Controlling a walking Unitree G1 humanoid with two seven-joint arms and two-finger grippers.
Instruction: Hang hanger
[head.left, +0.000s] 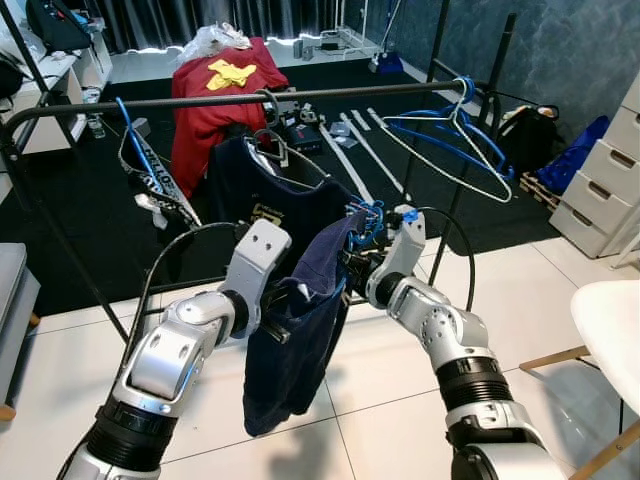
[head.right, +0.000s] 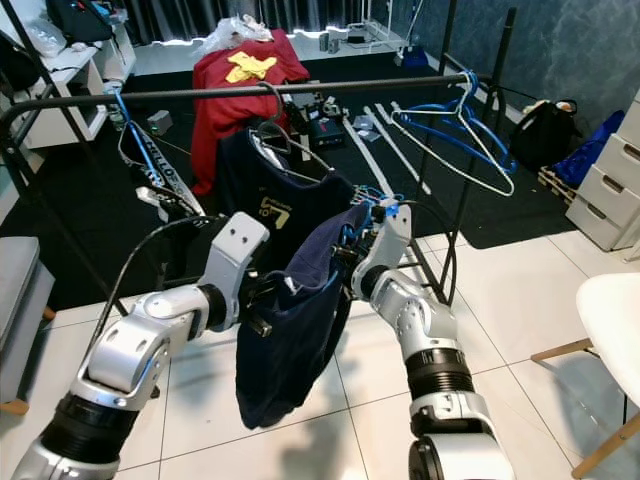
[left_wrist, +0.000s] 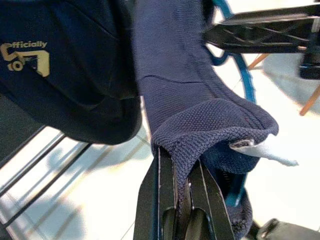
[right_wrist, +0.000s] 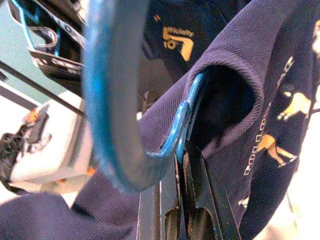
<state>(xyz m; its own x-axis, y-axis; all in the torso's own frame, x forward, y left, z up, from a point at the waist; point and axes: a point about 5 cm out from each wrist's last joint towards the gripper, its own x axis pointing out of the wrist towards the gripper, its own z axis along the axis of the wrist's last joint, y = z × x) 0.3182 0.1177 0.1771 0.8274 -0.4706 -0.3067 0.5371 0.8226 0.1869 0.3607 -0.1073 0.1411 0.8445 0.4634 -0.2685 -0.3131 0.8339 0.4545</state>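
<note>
Below the black metal rail (head.left: 150, 103), the left gripper (left_wrist: 182, 200) was pinched on the knitted navy garment (head.left: 300, 340), which hung limp between both arms. Behind it, a dark shirt (head.left: 270, 205) with a gold print hung on the rail. To the right, the right gripper (right_wrist: 192, 150) was clamped on the glossy blue hanger (right_wrist: 112, 100), whose curved hook rose in front of the rail. Farther right, thin wire hangers (head.left: 450, 140) hung from the rail.

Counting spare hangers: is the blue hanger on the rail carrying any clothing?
No, the blue hanger hangs bare on the rail.
</note>
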